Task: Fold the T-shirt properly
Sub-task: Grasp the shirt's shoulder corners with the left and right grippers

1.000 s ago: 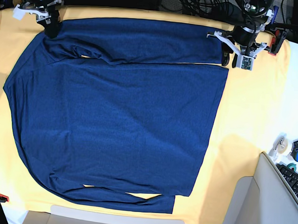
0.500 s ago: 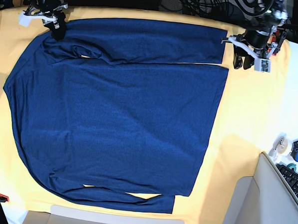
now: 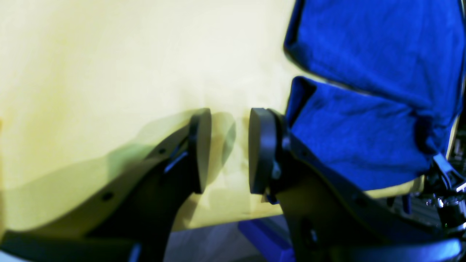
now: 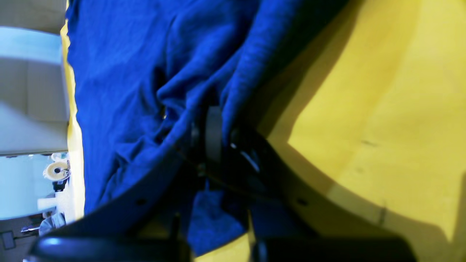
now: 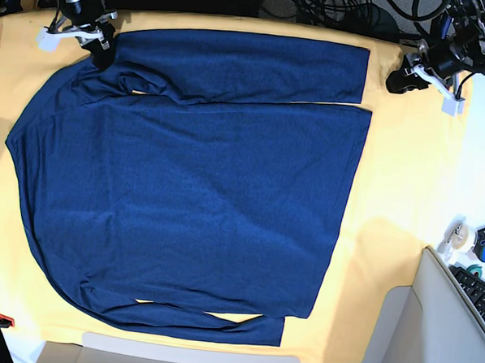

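**Black arms, white brackets, tangled cables**

The left pincer has matte black curved fingers ending in flat oval pads, with small round screw holes along each finger. The right pincer shows black fingers under white plastic brackets. Black cables bunch behind both arms at twelve o'clock.

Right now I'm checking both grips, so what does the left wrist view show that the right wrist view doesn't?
Only the left wrist view shows the left gripper open and empty over the pale yellow cloth, beside the shirt's edge. Only the right wrist view shows the right gripper shut on a gathered fold. Both show the T-shirt lying on the yellow cloth.
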Tool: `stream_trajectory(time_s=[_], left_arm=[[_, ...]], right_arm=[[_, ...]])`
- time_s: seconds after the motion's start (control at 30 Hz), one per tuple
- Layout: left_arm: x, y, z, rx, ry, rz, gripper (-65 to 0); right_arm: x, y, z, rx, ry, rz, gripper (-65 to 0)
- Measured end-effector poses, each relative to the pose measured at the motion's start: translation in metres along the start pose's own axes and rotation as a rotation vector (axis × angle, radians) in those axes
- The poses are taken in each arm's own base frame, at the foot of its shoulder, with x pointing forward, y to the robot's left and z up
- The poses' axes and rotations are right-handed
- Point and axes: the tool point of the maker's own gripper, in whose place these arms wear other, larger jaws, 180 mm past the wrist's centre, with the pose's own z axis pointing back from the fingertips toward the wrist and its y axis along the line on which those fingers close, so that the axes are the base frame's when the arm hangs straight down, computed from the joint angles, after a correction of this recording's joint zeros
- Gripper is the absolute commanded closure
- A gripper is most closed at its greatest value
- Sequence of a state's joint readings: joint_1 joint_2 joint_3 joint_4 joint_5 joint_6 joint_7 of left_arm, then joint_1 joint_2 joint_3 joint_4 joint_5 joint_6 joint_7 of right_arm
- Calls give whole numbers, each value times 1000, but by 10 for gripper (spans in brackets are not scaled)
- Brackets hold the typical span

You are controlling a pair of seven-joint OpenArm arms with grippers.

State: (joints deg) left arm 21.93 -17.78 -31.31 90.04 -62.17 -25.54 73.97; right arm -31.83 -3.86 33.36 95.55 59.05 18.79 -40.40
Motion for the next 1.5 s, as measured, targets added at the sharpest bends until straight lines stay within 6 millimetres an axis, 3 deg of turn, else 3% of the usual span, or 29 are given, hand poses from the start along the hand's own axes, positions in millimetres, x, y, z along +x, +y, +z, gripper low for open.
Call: stream_trajectory(time_s=[0.6,1.0,1.1,1.2,1.37,1.5], left_arm=[[-31,-57,-33,-144,126,-96,-181],[-56,-69,-36,-196,155,-66,-178],[-56,-68,-36,-193,156,-67,-134],[-58,-65,-36,-176,170,-74,0],[-63,-65,-37,-175,193,-80,-1],[-67,-79,-38,-184,236,-161,-1]], right_arm=[[0,0,-1,-1,4,12,-2],[0,0,0,-2,3,12,-2],[0,0,0,-2,4,13,-2],[0,0,0,-2,4,16,-2],[-2,-2,2,-7,9,16,-2],[-5,-1,6,-8,36,32,-2]])
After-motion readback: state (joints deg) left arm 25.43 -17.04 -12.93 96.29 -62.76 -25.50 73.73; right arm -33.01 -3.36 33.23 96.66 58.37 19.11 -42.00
